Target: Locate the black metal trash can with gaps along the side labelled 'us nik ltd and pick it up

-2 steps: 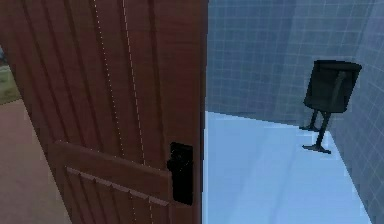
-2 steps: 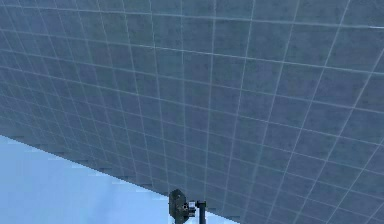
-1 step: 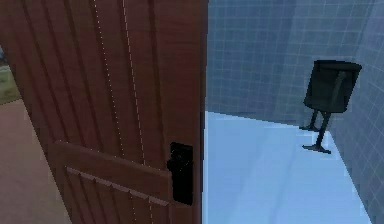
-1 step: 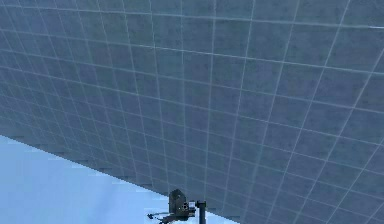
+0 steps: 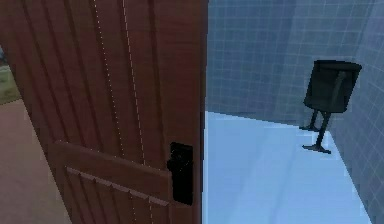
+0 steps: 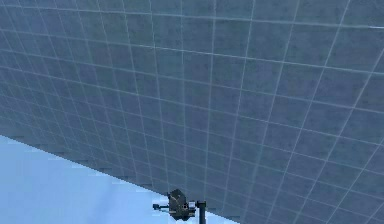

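Observation:
A black trash can (image 5: 332, 85) with a flared open top shows at the forward view's right, against the blue tiled wall. Its body sits above the pale floor on thin dark legs (image 5: 318, 135). Gaps and a label cannot be made out. In the arm side view my gripper (image 6: 172, 206) pokes up at the bottom edge near the middle. Behind its far end there is only bare tiled wall and floor, so it holds nothing.
A brown wooden door (image 5: 110, 100) with a black handle (image 5: 181, 172) fills the forward view's left half, close by. Pale blue floor (image 5: 265, 170) runs from the door to the tiled wall (image 5: 260, 50). A tiled wall (image 6: 200, 90) spans the arm side view above pale floor (image 6: 60, 190).

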Robot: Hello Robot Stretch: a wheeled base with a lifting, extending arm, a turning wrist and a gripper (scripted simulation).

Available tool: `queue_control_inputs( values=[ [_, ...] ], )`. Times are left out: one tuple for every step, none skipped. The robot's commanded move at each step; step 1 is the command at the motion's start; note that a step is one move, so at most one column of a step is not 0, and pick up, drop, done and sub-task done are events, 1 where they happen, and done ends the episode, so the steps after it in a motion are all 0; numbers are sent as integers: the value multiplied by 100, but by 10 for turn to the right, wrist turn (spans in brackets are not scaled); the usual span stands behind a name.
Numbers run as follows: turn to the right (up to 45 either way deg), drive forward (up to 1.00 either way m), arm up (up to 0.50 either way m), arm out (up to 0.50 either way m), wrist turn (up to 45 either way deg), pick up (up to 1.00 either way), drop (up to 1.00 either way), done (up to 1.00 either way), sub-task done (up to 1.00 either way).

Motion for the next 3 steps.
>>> queue_control_inputs(
  values=[
    [0, 0, 0, 0, 210, 0, 0, 0, 0],
    [0, 0, -30, 0, 0, 0, 0, 0, 0],
    [0, 0, 0, 0, 0, 100, 0, 0, 0]
  ],
)
